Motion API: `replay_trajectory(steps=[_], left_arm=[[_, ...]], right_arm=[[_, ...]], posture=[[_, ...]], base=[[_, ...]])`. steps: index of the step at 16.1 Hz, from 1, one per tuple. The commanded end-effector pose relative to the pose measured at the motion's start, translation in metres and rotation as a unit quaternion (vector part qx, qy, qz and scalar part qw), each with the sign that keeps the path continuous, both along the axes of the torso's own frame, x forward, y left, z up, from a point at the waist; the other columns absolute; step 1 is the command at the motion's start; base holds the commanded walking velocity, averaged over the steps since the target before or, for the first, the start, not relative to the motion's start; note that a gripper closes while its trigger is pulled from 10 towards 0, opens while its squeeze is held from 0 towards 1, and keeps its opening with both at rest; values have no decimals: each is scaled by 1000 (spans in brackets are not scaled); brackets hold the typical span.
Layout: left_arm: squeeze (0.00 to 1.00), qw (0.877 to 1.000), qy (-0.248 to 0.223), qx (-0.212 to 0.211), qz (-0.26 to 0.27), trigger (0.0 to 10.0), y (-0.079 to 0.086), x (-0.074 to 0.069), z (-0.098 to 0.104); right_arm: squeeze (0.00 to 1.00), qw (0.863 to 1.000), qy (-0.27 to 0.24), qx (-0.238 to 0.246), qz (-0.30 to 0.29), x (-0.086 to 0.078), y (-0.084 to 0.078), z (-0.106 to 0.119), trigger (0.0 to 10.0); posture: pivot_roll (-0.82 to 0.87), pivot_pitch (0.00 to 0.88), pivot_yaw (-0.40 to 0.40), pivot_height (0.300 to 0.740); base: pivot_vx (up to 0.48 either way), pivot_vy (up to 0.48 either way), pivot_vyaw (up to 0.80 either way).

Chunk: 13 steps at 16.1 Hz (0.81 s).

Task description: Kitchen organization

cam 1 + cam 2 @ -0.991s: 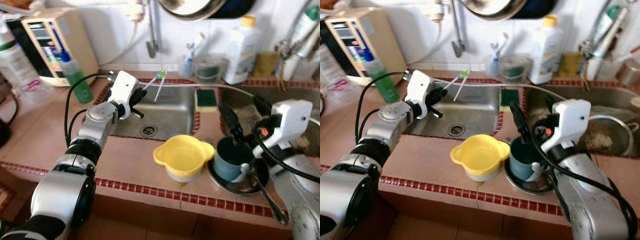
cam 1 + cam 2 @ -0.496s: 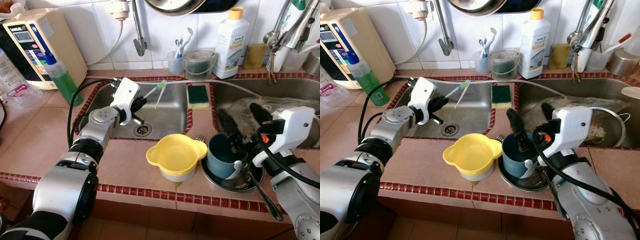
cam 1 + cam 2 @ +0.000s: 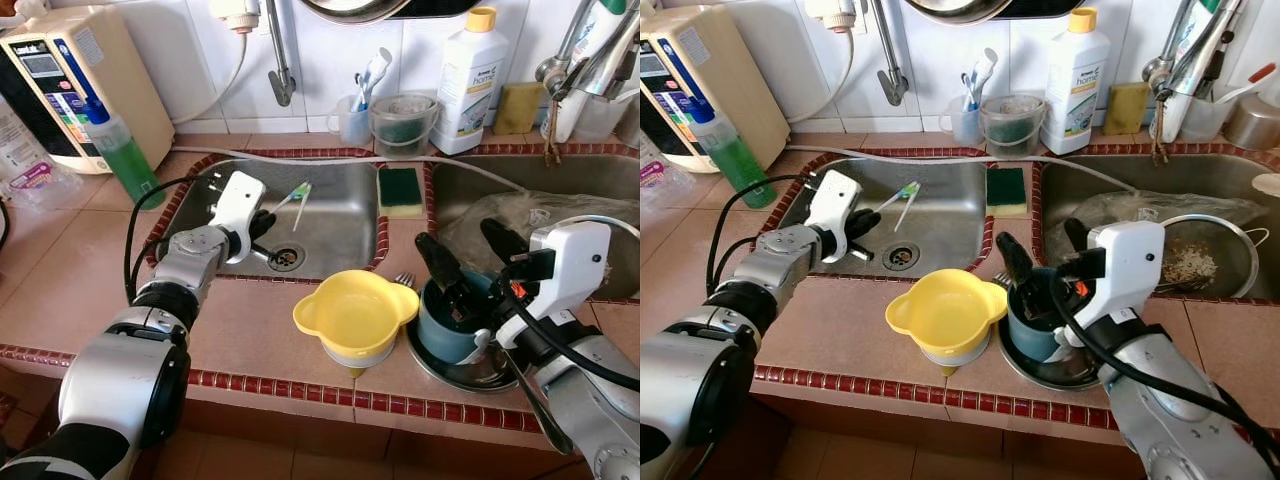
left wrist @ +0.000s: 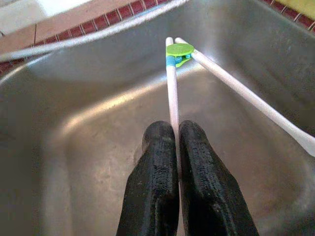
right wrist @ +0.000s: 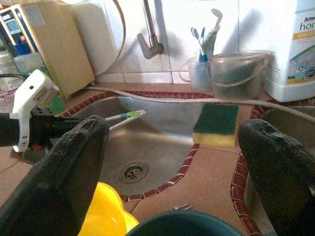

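The left gripper (image 3: 262, 222) reaches over the left sink (image 3: 340, 225), its fingers (image 4: 162, 167) pressed together on one stick of a pair of white training chopsticks (image 3: 296, 196) joined by a green clip (image 4: 179, 49). The chopsticks hang above the sink floor, near the drain (image 3: 285, 257). Their long axis runs straight out from the fingertips, away from the robot toward the back wall, and the second stick splays off to one side from the clip.

The right gripper (image 3: 468, 262) hovers just above a teal cup (image 3: 450, 325) standing in a metal bowl (image 3: 470, 368) on the tabletop (image 3: 250, 330), fingers spread wide, holding nothing. A yellow bowl (image 3: 352, 318) sits just beside the cup.

Judged from this, the left arm has the chopsticks, and any placing must allow for their length ahead of the grip.
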<state>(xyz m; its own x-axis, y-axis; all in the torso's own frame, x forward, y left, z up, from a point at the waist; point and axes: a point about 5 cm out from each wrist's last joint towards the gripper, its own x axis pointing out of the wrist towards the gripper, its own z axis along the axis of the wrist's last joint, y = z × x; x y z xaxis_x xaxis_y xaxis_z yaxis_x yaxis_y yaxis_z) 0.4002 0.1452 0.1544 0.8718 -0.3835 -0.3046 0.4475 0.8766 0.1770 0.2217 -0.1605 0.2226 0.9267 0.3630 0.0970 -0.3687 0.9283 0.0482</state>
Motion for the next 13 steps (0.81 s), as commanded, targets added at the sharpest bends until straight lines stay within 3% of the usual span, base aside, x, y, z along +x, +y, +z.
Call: replay_trajectory(steps=[1, 4, 11, 12, 13], left_arm=[[0, 1000, 14, 17, 16, 10000, 13, -2, -6], [0, 997, 34, 61, 26, 10000, 16, -6, -17], [0, 996, 52, 69, 36, 10000, 19, -7, -22], [1000, 997, 53, 52, 34, 10000, 19, -8, -21], [1000, 997, 52, 48, 32, 10000, 19, -8, -21]], right_arm=[[0, 1000, -3, -1, 11, -3, 4, 3, 10000], [0, 1000, -3, -2, 13, -2, 6, 3, 10000], [0, 1000, -4, -2, 22, 0, 8, 5, 10000], [0, 1000, -5, -3, 24, 0, 8, 5, 10000], [0, 1000, -6, -5, 24, 0, 9, 5, 10000]], posture=[[-345, 110, 151, 740], [-347, 103, 151, 740], [-343, 87, 148, 740], [-343, 81, 146, 740], [-342, 79, 146, 740]], base=[[0, 0, 0], [0, 0, 0], [0, 0, 0], [0, 0, 0], [0, 0, 0]])
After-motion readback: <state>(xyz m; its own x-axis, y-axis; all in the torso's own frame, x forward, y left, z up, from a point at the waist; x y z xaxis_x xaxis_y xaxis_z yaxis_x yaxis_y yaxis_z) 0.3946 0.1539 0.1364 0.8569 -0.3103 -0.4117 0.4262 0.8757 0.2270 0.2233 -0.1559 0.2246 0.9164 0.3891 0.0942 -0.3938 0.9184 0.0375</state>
